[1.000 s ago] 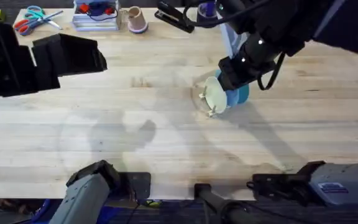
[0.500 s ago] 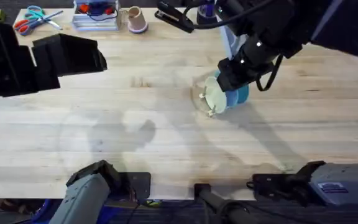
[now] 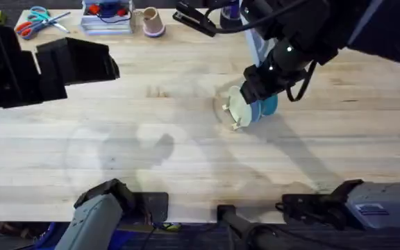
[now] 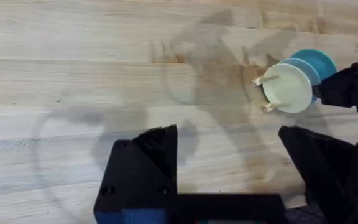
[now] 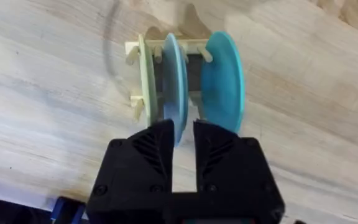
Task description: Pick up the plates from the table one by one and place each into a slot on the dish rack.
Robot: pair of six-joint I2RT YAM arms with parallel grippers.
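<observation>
Scarcely shifted since the earlier frame: right gripper (image 5: 183, 134) parted around the light blue plate (image 5: 174, 81), no longer gripping it, slotted in the dish rack (image 5: 140, 78) between cream plate (image 5: 144, 74) and teal plate (image 5: 222, 81); left gripper (image 4: 229, 155) spread wide, holding nothing; backing the right gripper away alone outstanding.

We take this for a lab or workshop bench set up for robot trials. The table (image 3: 186, 153) is a broad top of pale wooden planks with two arm bases (image 3: 110, 208) bolted at the bottom edge of the frame. Along the top edge sits office clutter: scissors (image 3: 37, 21) at upper left, a clear tray (image 3: 106, 19) of small items, a pink cup (image 3: 152, 22) and a black stapler (image 3: 194, 19) near the middle.
</observation>
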